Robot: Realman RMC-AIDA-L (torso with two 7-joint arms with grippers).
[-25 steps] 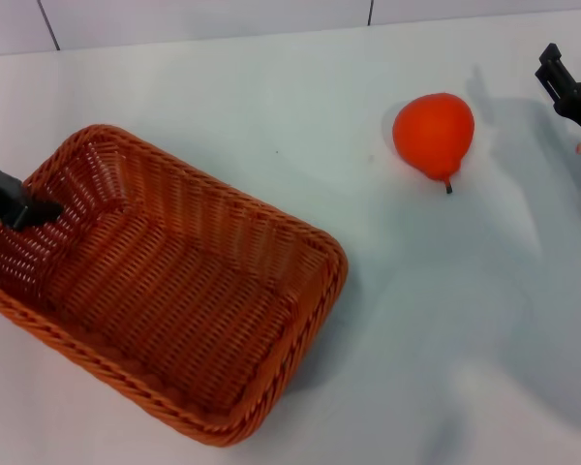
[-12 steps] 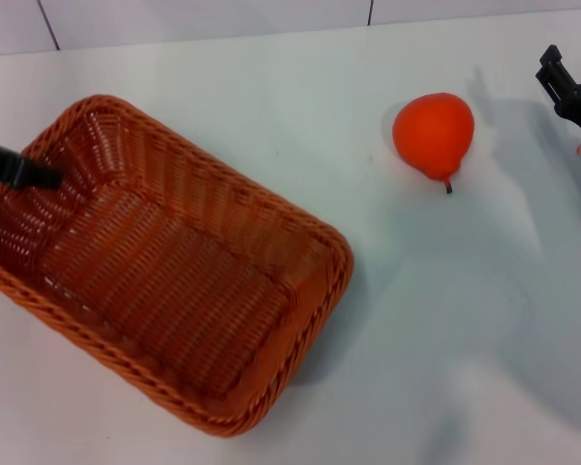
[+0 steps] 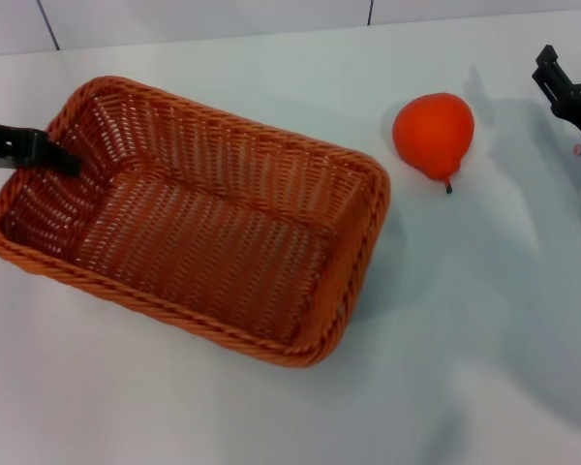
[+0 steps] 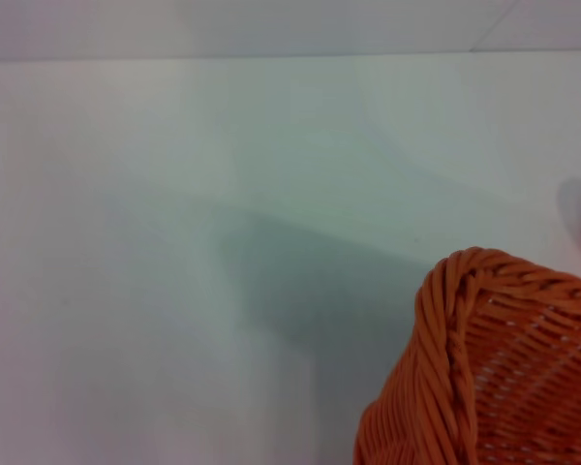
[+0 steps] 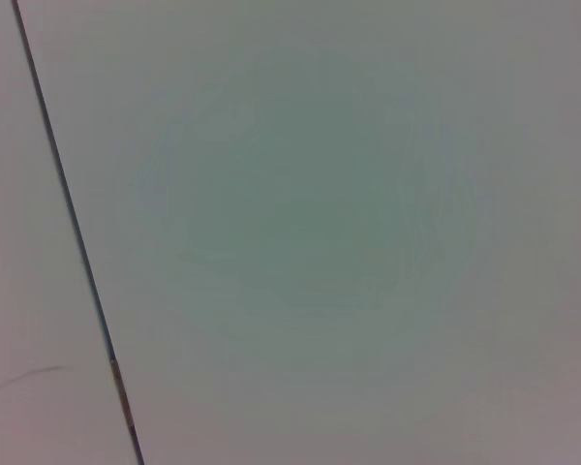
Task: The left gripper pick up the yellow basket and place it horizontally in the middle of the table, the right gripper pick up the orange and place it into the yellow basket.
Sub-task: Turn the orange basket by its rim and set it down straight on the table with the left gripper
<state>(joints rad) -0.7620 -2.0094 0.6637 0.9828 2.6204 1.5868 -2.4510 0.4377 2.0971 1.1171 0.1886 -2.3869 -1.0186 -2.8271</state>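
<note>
White, smooth table [image 3: 271,407] in the head view bears one woven yellow basket [image 3: 203,223], left of centre, and one smooth orange [image 3: 433,134] lying apart to its right. Left gripper [image 3: 63,160] pinches the basket's left rim; right gripper [image 3: 562,82] hangs spread at the right edge. Left wrist view shows one braided basket corner [image 4: 484,368].

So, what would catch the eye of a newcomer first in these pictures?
The large orange-brown woven wicker basket on the white table, left of centre. The slim black left tool reaches over its left rim. The round orange-red fruit lies apart to its right, near the black right tool at the edge.
</note>
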